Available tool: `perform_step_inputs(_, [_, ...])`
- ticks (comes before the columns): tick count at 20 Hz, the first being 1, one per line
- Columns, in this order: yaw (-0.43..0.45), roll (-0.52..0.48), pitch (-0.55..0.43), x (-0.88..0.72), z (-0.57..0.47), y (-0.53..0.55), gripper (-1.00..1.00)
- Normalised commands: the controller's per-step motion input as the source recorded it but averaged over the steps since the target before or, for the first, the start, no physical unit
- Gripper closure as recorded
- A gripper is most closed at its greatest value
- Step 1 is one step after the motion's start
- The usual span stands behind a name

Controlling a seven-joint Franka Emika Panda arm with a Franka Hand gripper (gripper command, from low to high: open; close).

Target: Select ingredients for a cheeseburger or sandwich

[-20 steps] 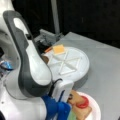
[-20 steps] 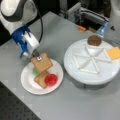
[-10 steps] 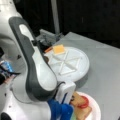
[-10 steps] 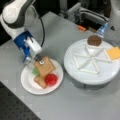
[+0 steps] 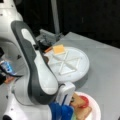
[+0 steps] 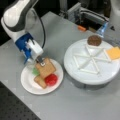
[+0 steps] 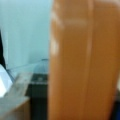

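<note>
Three pieces lie on the plate [image 6: 27, 82]; the end effector [image 6: 40, 60] grips a toast square [image 6: 45, 67] above them; patty [image 6: 94, 40] and cheese [image 6: 113, 53] remain.

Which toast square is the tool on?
The upper toast square, tilted over the green disc and red disc, with the tool at its top edge. The lower toast square lies flat beneath, untouched.

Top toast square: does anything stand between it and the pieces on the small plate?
Nothing visible does. The gripper holds the top toast square over the green disc, red disc and lower toast square on the small plate.
</note>
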Motion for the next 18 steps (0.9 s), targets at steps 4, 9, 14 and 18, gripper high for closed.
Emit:
perform_step_inputs(4, [0.156, 0.042, -0.074, 0.19, -0.14, -0.12, 1.00])
perform_step_inputs(9, [0.160, 0.056, -0.083, 0.22, -0.12, -0.12, 1.00])
perform_step_inputs(14, [0.167, 0.074, -0.093, 0.28, -0.08, -0.14, 1.00])
perform_step_inputs(18, [0.166, 0.099, -0.077, 0.31, -0.07, -0.13, 1.00])
